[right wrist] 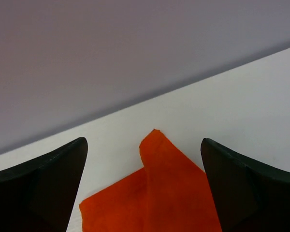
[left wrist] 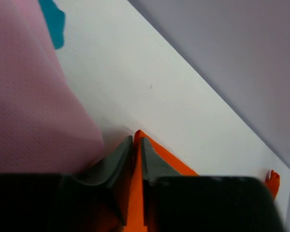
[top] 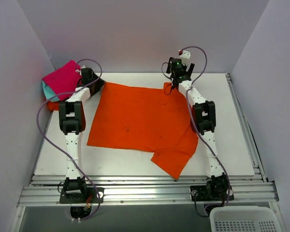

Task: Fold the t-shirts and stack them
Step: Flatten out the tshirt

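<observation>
A large plain bright orange t-shirt [top: 140, 121] lies spread on the white table, one sleeve hanging toward the near right. My left gripper [top: 97, 86] is at its far left corner, shut on the orange cloth [left wrist: 135, 193]. My right gripper [top: 179, 70] is at the far right corner, open, its fingers [right wrist: 53, 179] on either side of a small folded-over orange corner [right wrist: 164, 183]. A pile of folded shirts sits at the far left: magenta [top: 63, 77] on top, teal [top: 47, 90] beneath, an orange edge [top: 53, 105] below. Pink cloth [left wrist: 29, 96] fills the left of the left wrist view.
Grey walls enclose the table on three sides. Aluminium rails [top: 145, 191] run along the near edge and the right side. A white mesh basket [top: 244, 218] stands at the near right, below the table edge.
</observation>
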{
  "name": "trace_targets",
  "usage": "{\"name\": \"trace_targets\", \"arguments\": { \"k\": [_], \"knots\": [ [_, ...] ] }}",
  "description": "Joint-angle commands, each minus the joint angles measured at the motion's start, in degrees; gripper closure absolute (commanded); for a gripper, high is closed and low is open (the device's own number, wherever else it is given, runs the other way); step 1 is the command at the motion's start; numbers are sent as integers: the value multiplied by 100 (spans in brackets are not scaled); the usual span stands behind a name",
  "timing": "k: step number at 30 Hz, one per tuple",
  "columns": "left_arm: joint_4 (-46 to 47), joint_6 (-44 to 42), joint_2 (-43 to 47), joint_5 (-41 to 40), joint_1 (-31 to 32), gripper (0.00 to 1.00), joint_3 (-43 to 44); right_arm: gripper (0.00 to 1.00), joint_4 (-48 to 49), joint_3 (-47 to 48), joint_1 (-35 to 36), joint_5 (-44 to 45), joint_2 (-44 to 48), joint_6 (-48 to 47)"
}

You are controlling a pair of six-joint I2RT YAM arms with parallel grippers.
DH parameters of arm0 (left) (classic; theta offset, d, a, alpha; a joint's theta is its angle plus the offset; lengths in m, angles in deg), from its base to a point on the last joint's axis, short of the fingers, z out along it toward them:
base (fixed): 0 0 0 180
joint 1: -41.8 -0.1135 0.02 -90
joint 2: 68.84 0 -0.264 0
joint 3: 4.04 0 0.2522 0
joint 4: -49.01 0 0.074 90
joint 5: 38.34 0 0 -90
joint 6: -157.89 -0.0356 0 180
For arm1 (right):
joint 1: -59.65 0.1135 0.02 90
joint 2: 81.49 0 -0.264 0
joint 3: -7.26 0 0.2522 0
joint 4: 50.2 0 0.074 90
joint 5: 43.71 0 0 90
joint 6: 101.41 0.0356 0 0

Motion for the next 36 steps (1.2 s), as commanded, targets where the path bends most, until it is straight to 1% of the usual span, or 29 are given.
{"name": "trace_targets", "arguments": {
  "k": [1,2,3,5,7,10,11,13,14,15,17,18,19,20,22,23,24,25,26,27,28,29,30,31,32,33,34,35,36],
  "knots": [
    [-56,326,-389,252,-343,76,707,0,581,455,86,627,-196,-136],
    [-240,405,-538,288,-387,63,840,0,643,456,86,689,-205,-153],
    [-329,511,-600,393,-405,47,972,0,696,456,86,751,-197,-145],
    [-435,521,-645,402,-414,40,1227,0,661,447,94,812,-135,-162],
    [-462,512,-505,376,-405,33,1228,0,617,325,138,926,101,-294],
    [-532,520,-171,385,-379,31,1228,0,670,-228,288,1383,733,-635],
    [-549,529,30,385,-370,31,1202,0,679,-656,331,1515,1161,-663],
    [-515,521,251,393,-308,31,1114,0,687,-1167,341,1735,1664,-620],
    [-506,512,487,385,-282,31,1061,0,696,-1448,341,1796,2198,-611],
    [-514,503,619,393,-256,31,965,0,748,-2008,349,1902,2464,-672],
    [-558,494,1022,472,-212,31,833,0,801,-2547,402,2165,3279,-934],
    [-558,468,1182,490,-194,31,641,0,793,-2994,446,2305,3536,-979],
    [-549,433,1357,508,-176,31,517,0,723,-3189,464,2385,3817,-997],
    [-549,407,1724,499,-176,31,377,0,636,-3374,464,2377,4342,-919],
    [-488,354,2130,516,-176,31,-157,0,136,-3708,472,2290,4828,-691],
    [-453,362,2550,517,-176,31,-343,0,-84,-3780,473,2246,5248,-559],
    [-470,327,2763,508,-176,32,-502,0,-634,-3798,473,2202,5427,-227],
    [-496,275,2974,508,-176,32,-843,0,-1005,-3841,464,2132,5629,-59],
    [-645,222,3411,473,-176,32,-1003,0,-1279,-3851,472,1931,5970,108],
    [-742,91,3651,377,-176,32,-1170,0,-1847,-3868,473,1816,6113,475],
    [-865,-6,3862,332,-176,32,-1337,1,-2166,-3886,464,1684,6262,662],
    [-1196,-146,4325,271,-176,33,-1695,1,-2413,-3929,490,1518,6516,812],
    [-1382,-461,4599,140,-176,34,-1899,1,-2981,-3956,507,1168,6631,1152],
    [-1550,-612,4854,104,-176,34,-2145,2,-3282,-4008,516,1008,6763,1356],
    [-1769,-752,5440,60,-176,34,-2782,3,-3746,-4192,569,832,7034,1549],
    [-1893,-971,5777,-27,-176,34,-3128,3,-3899,-4350,604,369,7185,1725],
    [-2025,-1017,6076,-342,-176,35,-3488,3,-4022,-4534,604,86,7369,2040],
    [-2330,-1061,6688,-519,-176,35,-3849,3,-4180,-4745,648,-178,7736,2191],
    [-2490,-1114,6955,-712,102,36,-4479,3,-4234,-5200,814,-624,7931,2324]
  ]
}}
